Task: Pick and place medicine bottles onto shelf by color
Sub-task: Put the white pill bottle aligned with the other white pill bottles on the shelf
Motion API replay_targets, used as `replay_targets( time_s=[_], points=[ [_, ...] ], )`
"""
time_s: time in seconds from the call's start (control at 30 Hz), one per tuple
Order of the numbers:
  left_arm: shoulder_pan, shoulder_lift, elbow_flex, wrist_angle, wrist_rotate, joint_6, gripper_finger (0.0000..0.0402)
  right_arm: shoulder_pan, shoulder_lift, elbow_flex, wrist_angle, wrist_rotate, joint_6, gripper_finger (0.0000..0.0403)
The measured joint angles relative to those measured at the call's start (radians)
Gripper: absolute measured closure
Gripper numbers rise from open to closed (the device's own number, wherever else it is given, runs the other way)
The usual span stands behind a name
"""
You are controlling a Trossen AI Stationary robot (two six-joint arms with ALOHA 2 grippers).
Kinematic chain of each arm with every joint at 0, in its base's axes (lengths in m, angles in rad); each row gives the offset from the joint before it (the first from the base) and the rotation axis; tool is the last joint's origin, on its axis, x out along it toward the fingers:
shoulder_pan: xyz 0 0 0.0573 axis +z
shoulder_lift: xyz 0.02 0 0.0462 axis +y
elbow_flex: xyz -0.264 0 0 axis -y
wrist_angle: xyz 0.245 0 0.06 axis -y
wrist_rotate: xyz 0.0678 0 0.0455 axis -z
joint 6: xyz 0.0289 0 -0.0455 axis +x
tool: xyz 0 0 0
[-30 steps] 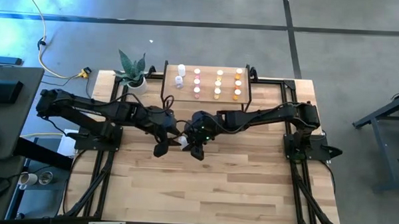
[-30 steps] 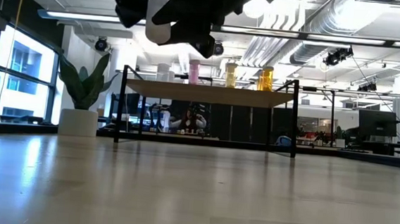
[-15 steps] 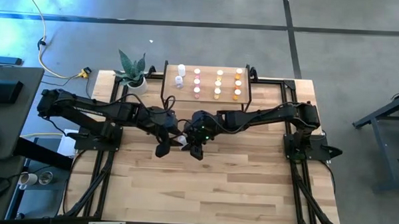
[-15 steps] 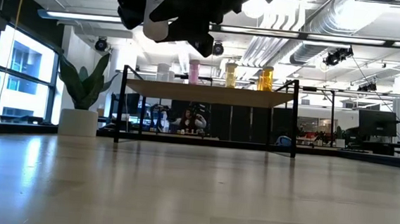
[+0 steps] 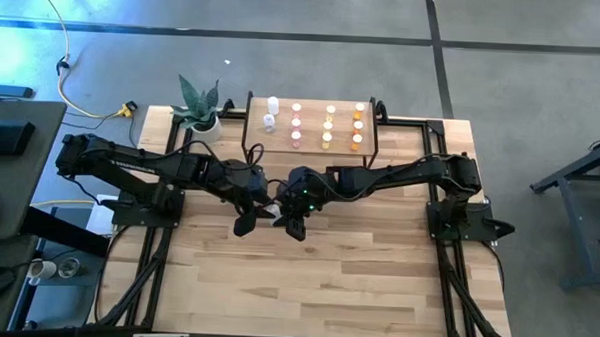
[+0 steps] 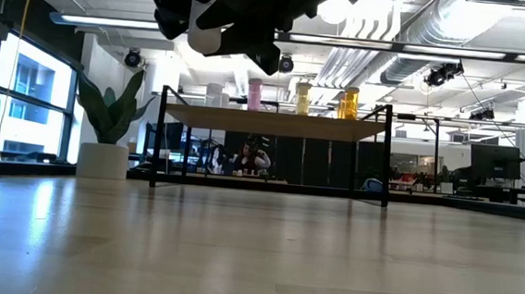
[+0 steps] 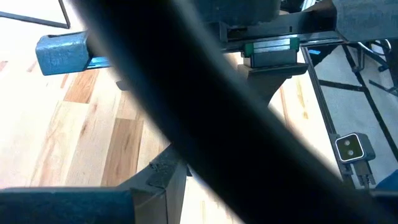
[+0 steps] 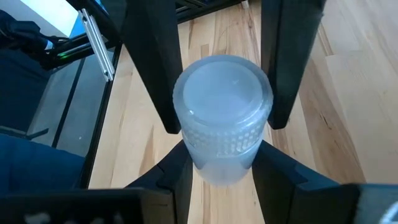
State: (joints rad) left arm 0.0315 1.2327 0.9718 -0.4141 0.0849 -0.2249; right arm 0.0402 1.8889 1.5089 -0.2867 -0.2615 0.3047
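My right gripper hangs above the middle of the table, its two fingers pressed against the sides of a white bottle with a ribbed cap; I can read no label or writing on it. My left gripper is just left of it, almost touching; it is part open. The other bottles stand in rows on the shelf at the far edge, white at the left, then pink, yellow and orange.
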Motion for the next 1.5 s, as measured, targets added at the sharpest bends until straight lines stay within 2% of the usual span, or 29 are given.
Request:
replay_targets(
  time_s=[0.13,0.27,0.43,0.53,0.8,1.07,1.33,1.5],
  points=[
    [0.0,0.0,0.0,0.0,-0.001,0.005,0.0267,0.0,0.0,0.0,0.0,0.001,-0.014,0.0277],
    [0.001,-0.001,0.0,-0.009,-0.01,0.016,0.0268,0.0,0.001,0.0,-0.002,0.021,-0.029,0.0244],
    [0.0,-0.003,0.0,-0.041,-0.076,0.016,0.0268,-0.008,0.002,0.054,-0.121,0.026,-0.026,0.0188],
    [0.001,-0.011,0.0,-0.057,-0.129,0.015,0.0268,-0.014,0.002,0.098,-0.209,0.027,-0.026,0.0172],
    [0.025,-0.052,-0.001,-0.111,-0.232,0.048,0.0268,-0.014,0.002,0.212,-0.412,0.119,-0.061,0.0167],
    [0.109,-0.111,0.0,-0.125,-0.232,0.108,0.0268,-0.025,0.002,0.319,-0.488,0.219,-0.059,0.0167],
    [0.211,-0.153,0.0,-0.121,-0.233,0.183,0.0268,-0.073,0.002,0.448,-0.543,0.241,-0.048,0.0167],
    [0.287,-0.159,0.0,-0.121,-0.238,0.234,0.0268,-0.109,0.001,0.538,-0.602,0.31,-0.06,0.0167]
  ],
)
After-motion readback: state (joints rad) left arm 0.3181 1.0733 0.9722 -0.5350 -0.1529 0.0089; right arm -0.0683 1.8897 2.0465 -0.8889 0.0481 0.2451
